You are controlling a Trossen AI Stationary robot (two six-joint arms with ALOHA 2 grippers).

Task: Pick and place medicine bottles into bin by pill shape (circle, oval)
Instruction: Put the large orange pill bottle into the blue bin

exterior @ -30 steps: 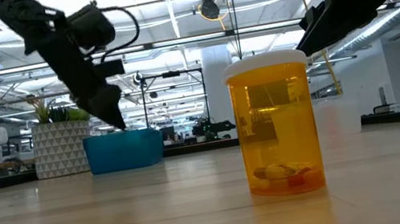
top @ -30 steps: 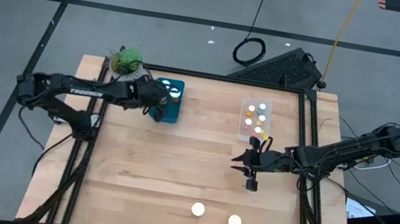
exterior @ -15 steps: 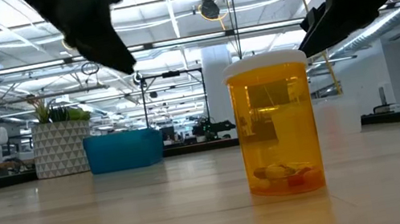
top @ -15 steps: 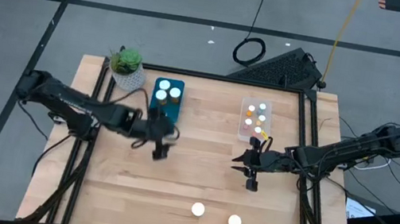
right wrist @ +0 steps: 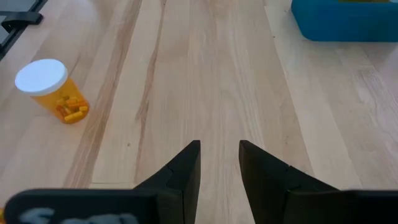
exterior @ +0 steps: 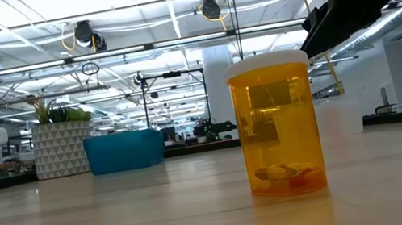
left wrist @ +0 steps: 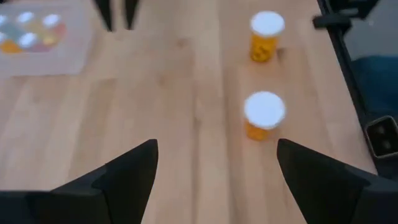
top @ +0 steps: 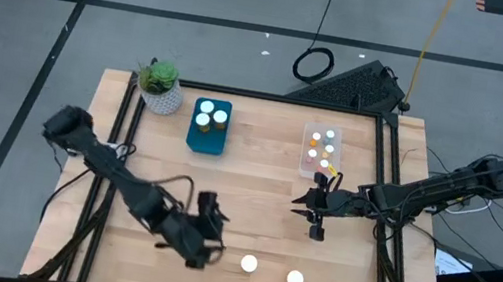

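Your two arms are near-black throughout, built from slim tubular links joined by chunkier rounded joint housings. A dark cable loops loosely off the left arm just behind the left hand point(top: 206, 233). The right arm carries similar slack black cabling along its links toward the right hand point(top: 317, 209). In your wrist views each hand ends in two flat, matte black fingers point(left wrist: 127, 174) tapering to angled tips; the right pair point(right wrist: 183, 171) looks like narrow wedges. Any markings on the links cannot be read from above.
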